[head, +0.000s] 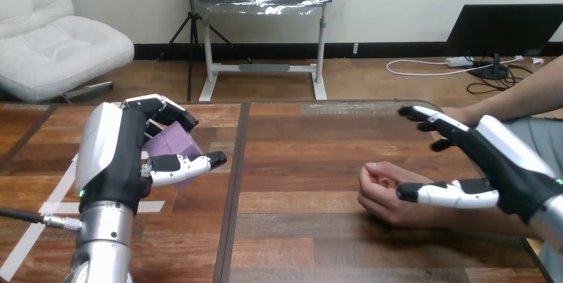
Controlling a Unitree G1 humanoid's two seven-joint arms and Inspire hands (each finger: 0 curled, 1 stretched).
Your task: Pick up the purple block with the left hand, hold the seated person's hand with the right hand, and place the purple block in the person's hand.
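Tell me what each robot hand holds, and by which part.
The left hand holds the purple block, fingers on its top edge, thumb across its lower front. The right hand is open beside the person's hand, holding nothing.

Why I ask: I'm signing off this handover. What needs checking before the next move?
1. Grip: left hand has fingers and thumb curled round the purple block: ok.
2. Hold: right hand is open, thumb beside the person's hand: not ok.
3. Thumb contact with that hand: cannot tell.
4. Receiving palm: not facing up, and fingers curl inward: not ok.
5. Alignment: block is far left across the wooden table: not ok.
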